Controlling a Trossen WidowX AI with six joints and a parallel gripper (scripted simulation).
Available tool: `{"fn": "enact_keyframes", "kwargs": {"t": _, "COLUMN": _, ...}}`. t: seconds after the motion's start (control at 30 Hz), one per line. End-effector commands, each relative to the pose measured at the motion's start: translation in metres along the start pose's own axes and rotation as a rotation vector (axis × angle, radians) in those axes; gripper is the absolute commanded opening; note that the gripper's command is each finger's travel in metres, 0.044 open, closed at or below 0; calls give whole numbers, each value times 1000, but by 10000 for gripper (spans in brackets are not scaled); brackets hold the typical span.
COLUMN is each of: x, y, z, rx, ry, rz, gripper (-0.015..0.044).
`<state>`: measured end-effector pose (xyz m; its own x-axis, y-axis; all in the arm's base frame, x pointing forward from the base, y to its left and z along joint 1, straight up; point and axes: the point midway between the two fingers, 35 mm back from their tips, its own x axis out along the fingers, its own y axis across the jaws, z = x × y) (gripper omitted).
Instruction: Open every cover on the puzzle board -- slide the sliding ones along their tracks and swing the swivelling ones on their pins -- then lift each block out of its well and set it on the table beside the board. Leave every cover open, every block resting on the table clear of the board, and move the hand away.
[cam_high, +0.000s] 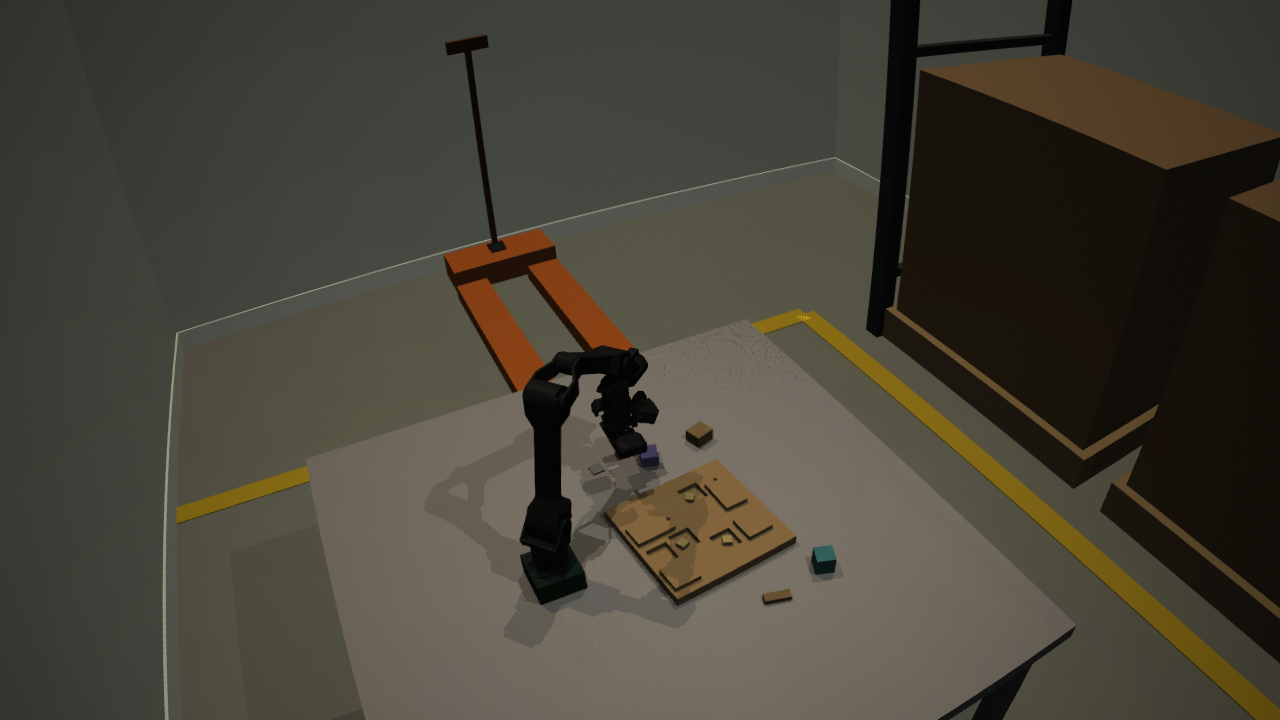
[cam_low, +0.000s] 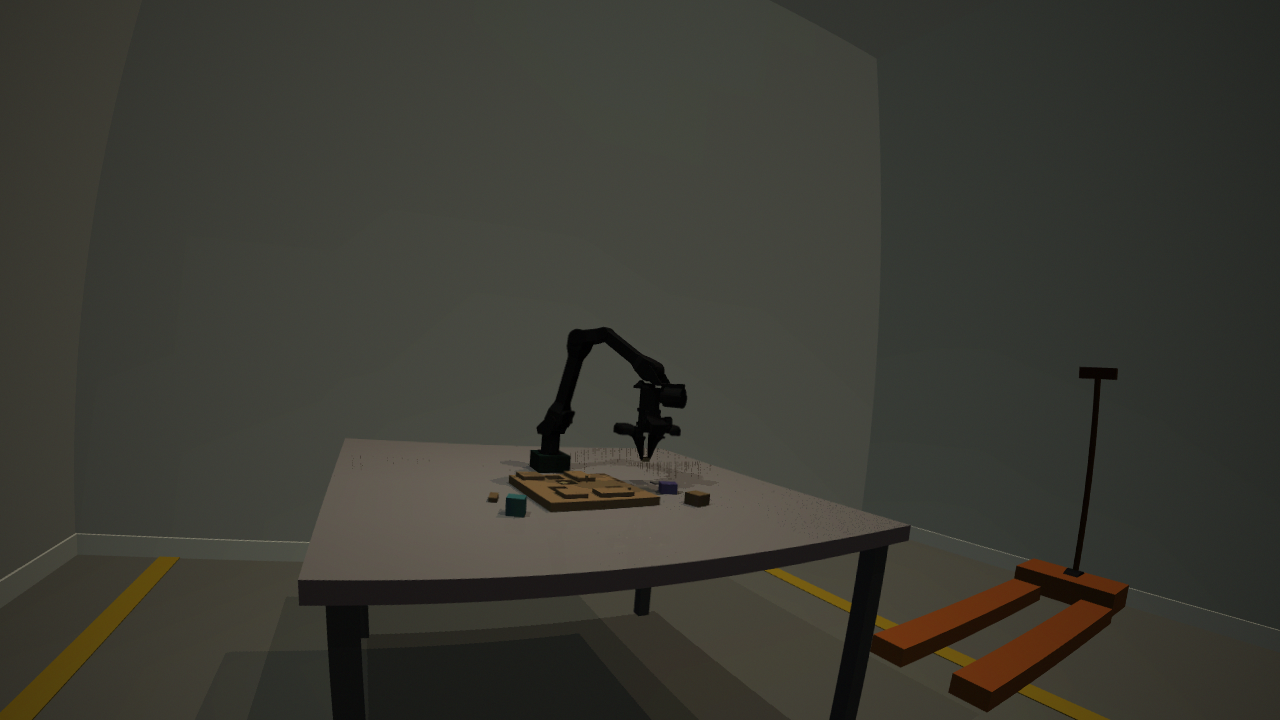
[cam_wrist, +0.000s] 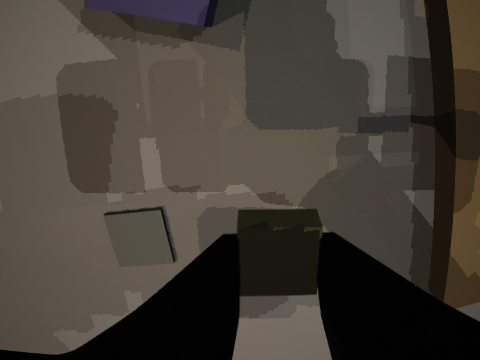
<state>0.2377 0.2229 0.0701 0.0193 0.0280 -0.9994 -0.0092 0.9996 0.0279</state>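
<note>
My gripper (cam_high: 631, 451) (cam_low: 645, 457) (cam_wrist: 278, 249) is shut on a dark olive block (cam_wrist: 278, 265), held above the table between the puzzle board and a flat tile. The puzzle board (cam_high: 726, 570) (cam_low: 601, 505) (cam_wrist: 468, 200) has several wells with raised covers beside them, such as one cover (cam_high: 726, 494) at the back right and another cover (cam_high: 754, 526) at the right. Small pale yellowish pieces (cam_high: 689, 497) (cam_high: 682, 542) (cam_high: 726, 540) show in three wells. A purple block (cam_high: 649, 456) (cam_low: 667, 488) (cam_wrist: 150, 9) and a teal block (cam_high: 823, 560) (cam_low: 515, 505) rest on the table off the board.
A brown block (cam_high: 699, 434) (cam_low: 697, 497) lies behind the board. A small brown bar (cam_high: 776, 596) (cam_low: 493, 497) lies near the teal block. The thin grey-green tile (cam_high: 597, 469) (cam_wrist: 140, 237) lies flat left of my fingers in the wrist view.
</note>
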Motion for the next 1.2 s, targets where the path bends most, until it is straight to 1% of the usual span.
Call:
{"fn": "enact_keyframes", "kwargs": {"t": 0.0, "x": 9, "y": -1, "z": -1, "rx": 6, "ry": 1, "rz": -6, "gripper": 80}}
{"fn": "enact_keyframes", "kwargs": {"t": 1.17, "x": 66, "y": -3, "z": -3, "rx": 6, "ry": 1, "rz": -6, "gripper": 80}}
